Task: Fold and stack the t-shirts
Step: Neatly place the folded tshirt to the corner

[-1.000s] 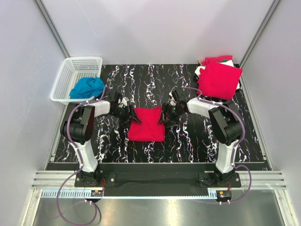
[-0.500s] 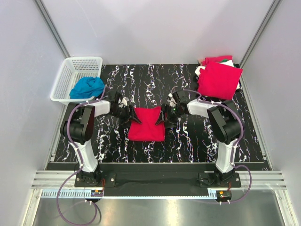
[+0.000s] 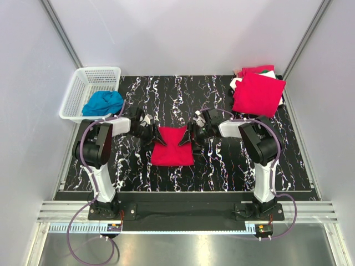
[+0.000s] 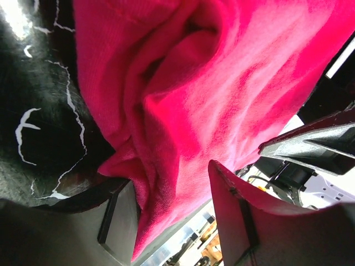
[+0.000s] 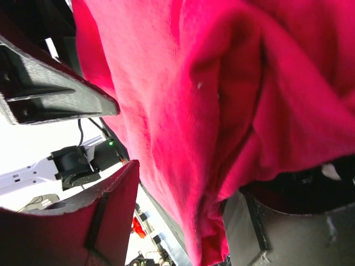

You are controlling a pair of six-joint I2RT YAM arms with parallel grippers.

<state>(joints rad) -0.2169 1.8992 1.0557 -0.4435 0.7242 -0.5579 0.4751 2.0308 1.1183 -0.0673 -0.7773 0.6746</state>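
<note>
Between pale grey walls [image 3: 166,33] lies a black worktop [image 3: 222,166] veined with white. One folded red t-shirt [image 3: 173,149] sits at its middle. One stack of t-shirts [image 3: 258,94] rests at the far right corner, red on top with white and green showing behind it; how many it holds cannot be told. One white basket [image 3: 99,70] at the far left holds one blue cloth [image 3: 104,102]. Two hands flank the middle shirt. The left hand [image 3: 151,134] and right hand [image 3: 191,136] both stand open, each with the shirt's edge bunched loosely between its fingers.
</note>
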